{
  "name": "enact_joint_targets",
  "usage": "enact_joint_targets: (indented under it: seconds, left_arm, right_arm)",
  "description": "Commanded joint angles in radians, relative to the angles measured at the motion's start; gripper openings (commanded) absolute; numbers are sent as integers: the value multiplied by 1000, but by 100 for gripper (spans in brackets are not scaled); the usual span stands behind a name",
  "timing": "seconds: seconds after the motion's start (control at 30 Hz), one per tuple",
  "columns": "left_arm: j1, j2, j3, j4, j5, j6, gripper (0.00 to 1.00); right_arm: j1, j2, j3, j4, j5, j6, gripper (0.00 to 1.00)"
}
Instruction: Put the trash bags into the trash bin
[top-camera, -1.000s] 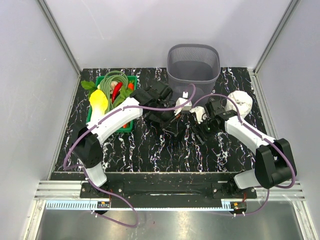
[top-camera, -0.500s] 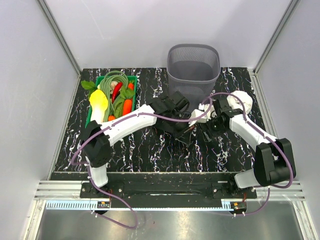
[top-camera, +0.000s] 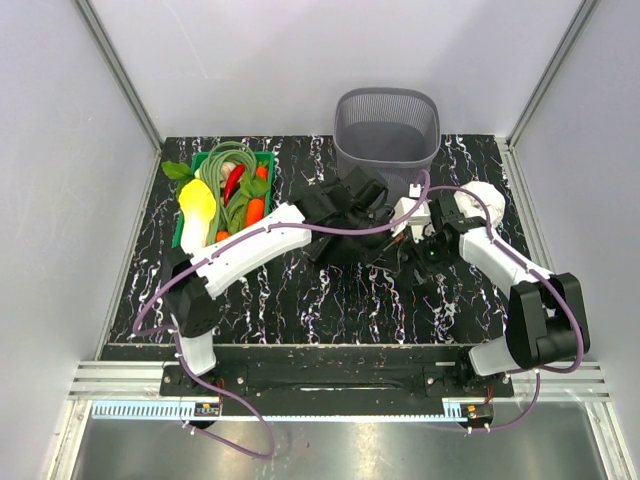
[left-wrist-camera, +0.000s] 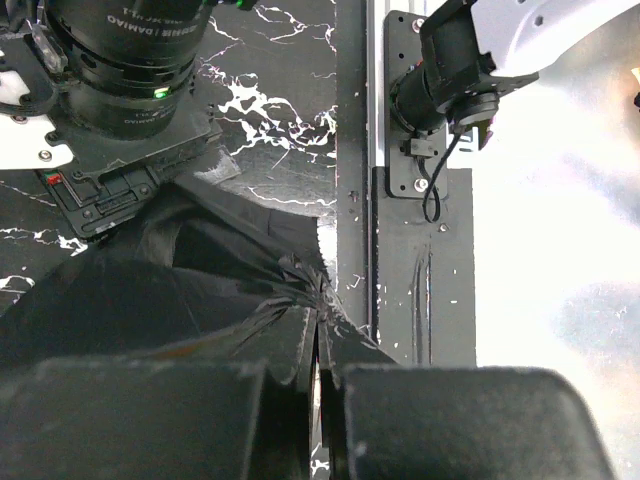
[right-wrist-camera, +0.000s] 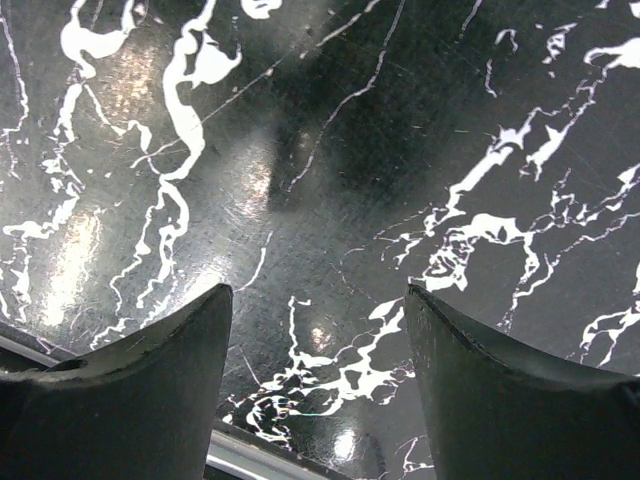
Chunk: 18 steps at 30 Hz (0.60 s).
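While the left gripper (left-wrist-camera: 318, 352) clamps tight on a black trash bag (left-wrist-camera: 190, 300), seemingly just in front of the trash bin (top-camera: 387, 130), the right gripper (right-wrist-camera: 318, 345) hangs with jaws spread above the table (right-wrist-camera: 330, 150).

From the top view I see a green crate (top-camera: 265, 157) at the far left of the black, white-veined tabletop (top-camera: 330, 300). It is packed with vegetables: a yellow one (top-camera: 198, 205) at its near end, coiled green beans (top-camera: 222, 163) at the far end, and a red chili (top-camera: 233, 183) and a carrot (top-camera: 254, 210) between them. A white roll (top-camera: 490, 200) sits near the right edge.
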Motion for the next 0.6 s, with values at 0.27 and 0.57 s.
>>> enact_joint_targets:
  seconds: [0.27, 0.57]
  left_arm:
    - [-10, -61, 236, -2, -217, -44, 0]
    - [2, -85, 317, -19, -277, -49, 0]
  right_arm:
    - [-89, 18, 27, 13, 51, -5, 74]
    - [-90, 18, 18, 22, 45, 1, 73]
